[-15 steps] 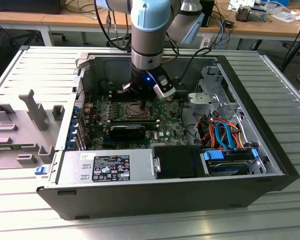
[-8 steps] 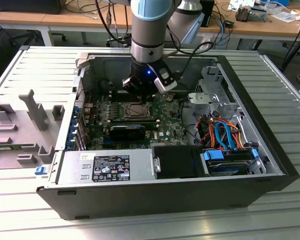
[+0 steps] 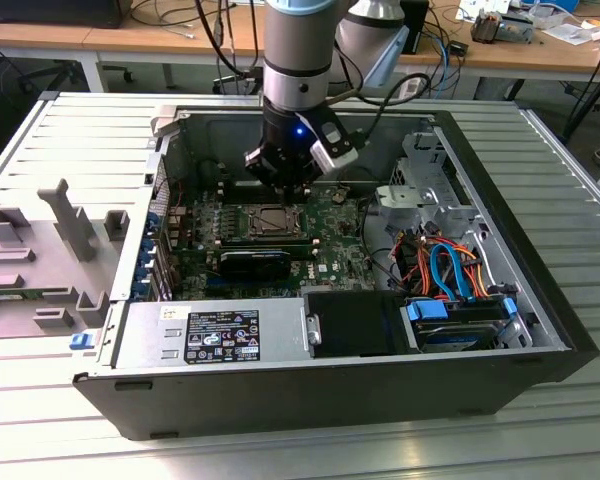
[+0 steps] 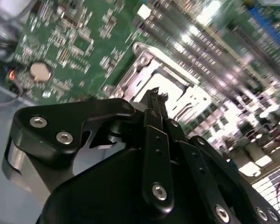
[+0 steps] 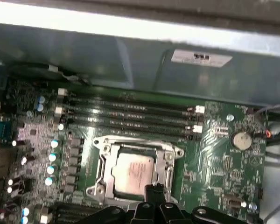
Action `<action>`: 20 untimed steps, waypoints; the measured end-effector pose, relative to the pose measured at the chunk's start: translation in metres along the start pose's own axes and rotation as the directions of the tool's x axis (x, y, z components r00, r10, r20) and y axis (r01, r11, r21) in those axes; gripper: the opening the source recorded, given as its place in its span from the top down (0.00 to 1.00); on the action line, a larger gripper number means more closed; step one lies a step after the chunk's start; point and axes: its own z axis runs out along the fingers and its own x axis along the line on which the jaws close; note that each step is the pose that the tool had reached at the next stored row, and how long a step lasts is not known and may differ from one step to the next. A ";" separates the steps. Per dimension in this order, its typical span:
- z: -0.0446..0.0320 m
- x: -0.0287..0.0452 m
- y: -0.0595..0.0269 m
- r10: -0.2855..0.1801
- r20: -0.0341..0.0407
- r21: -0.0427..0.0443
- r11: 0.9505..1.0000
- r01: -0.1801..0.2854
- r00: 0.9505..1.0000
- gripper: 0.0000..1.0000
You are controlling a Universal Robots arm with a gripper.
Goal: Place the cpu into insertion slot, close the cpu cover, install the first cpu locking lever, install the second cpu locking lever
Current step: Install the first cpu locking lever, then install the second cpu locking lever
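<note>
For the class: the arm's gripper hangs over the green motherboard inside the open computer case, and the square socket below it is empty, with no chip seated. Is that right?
Not quite. The gripper does hang over the motherboard in the open case, but the insertion slot is not empty: the first wrist view shows the cpu lying in it, framed by the cpu cover.

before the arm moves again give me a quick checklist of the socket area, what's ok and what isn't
1. Silvery-grey square cpu seated in the metal-rimmed insertion slot: ok, it lies flat inside.
2. Thin silvery cpu cover down over the chip: ok, its frame rings the cpu.
3. Locking levers latched: cannot tell.
4. Black hand positioned at the slot's edge: ok in both wrist views.
5. Hand open or shut: shut.
6. Long black memory slots beside the socket free of the hand: ok.
</note>
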 end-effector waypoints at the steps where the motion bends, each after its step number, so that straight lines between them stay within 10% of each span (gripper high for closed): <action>1: 0.0001 -0.0002 0.0000 0.012 -0.001 0.006 1.000 -0.012 1.000 0.89; 6: -0.0001 -0.0003 -0.0001 0.078 -0.002 0.014 0.997 -0.078 0.997 0.89; 20: -0.0001 -0.0003 -0.0008 0.078 -0.002 0.011 0.997 -0.078 0.997 0.89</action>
